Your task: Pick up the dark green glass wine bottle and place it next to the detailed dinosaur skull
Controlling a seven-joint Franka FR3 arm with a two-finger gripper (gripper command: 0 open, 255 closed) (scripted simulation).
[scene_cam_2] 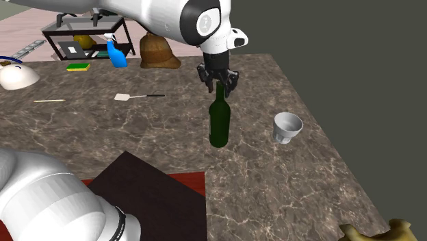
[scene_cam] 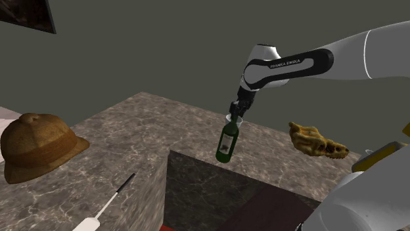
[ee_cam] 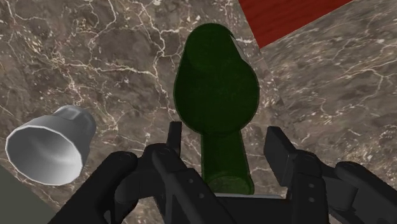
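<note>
straddling neck of dark green bottle (scene_cam_2: 219,120) with gripper (scene_cam_2: 219,85), fingers standing wide apart, not touching it. standing upright mid-tabletop (scene_cam_2: 274,185), near dark panel (scene_cam_2: 144,192). crowding toward second exterior view's right: grey cup (scene_cam_2: 288,127), sitting between bottle and tabletop edge. lying well apart at near corner: tan dinosaur skull (scene_cam_2: 376,233), with bare marble stretching between. sitting far back, well clear: brown hat (scene_cam_2: 159,53), white spatula (scene_cam_2: 137,96).

Upright dark green bottle (scene_cam_2: 219,123) on marbled counter (scene_cam_2: 308,185), end effector (scene_cam_2: 220,86) astride its neck, grey cup (scene_cam_2: 287,127) nearby
</note>
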